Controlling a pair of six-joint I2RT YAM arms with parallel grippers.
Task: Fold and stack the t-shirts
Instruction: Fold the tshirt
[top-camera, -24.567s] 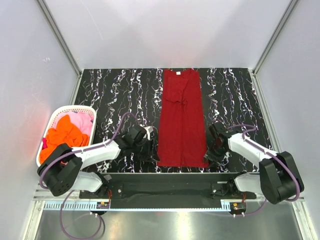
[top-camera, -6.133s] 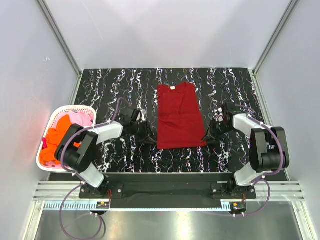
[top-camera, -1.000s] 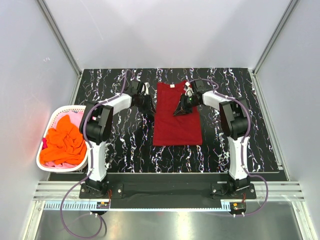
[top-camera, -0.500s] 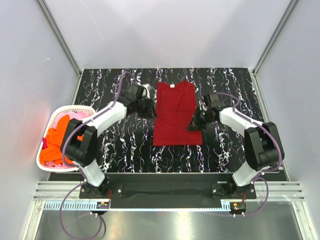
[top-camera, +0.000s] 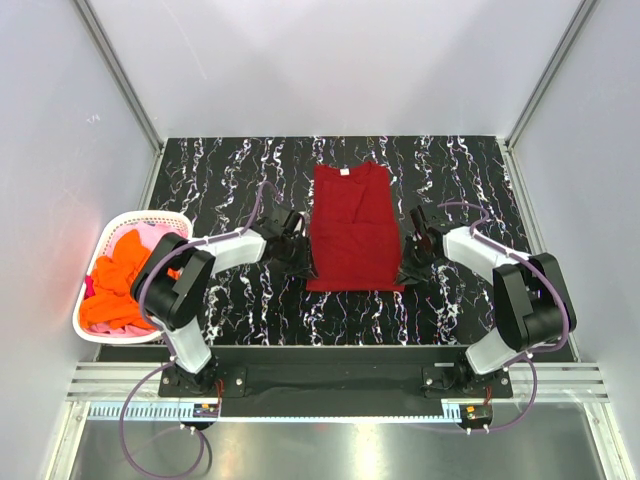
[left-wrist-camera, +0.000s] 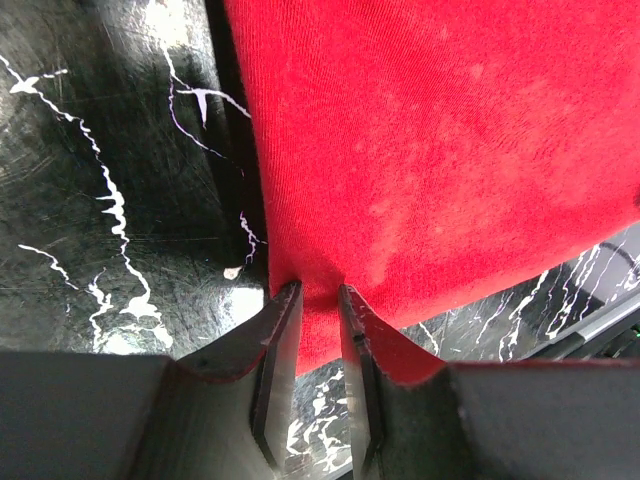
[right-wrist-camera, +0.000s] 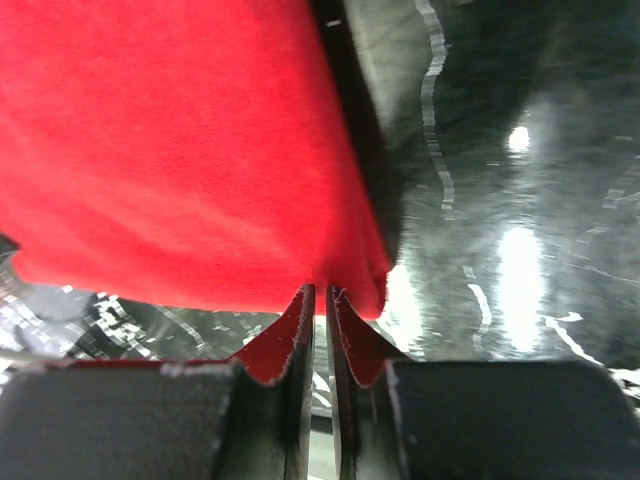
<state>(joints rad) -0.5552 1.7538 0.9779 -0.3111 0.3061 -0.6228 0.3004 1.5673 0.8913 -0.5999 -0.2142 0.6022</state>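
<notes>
Red t-shirt (top-camera: 348, 228): one | left hand (left-wrist-camera: 318, 290), right hand (right-wrist-camera: 321, 290): closed, seemingly pinching hem

The top view is bright and even, soft light from overhead washing the pale grey side walls (top-camera: 60, 150), barely a shadow, everything sharp. Over to the left wrist view: pale glare at lower left on the glossy black white-veined tabletop (left-wrist-camera: 120, 300), the dark red cloth t-shirt (left-wrist-camera: 430, 150) crisp down to its weave with a thin dark shadow along its left edge, the left gripper (left-wrist-camera: 318, 300) soft at the bottom. The right wrist view is blurrier throughout, with hot white glare spots at centre right.
</notes>
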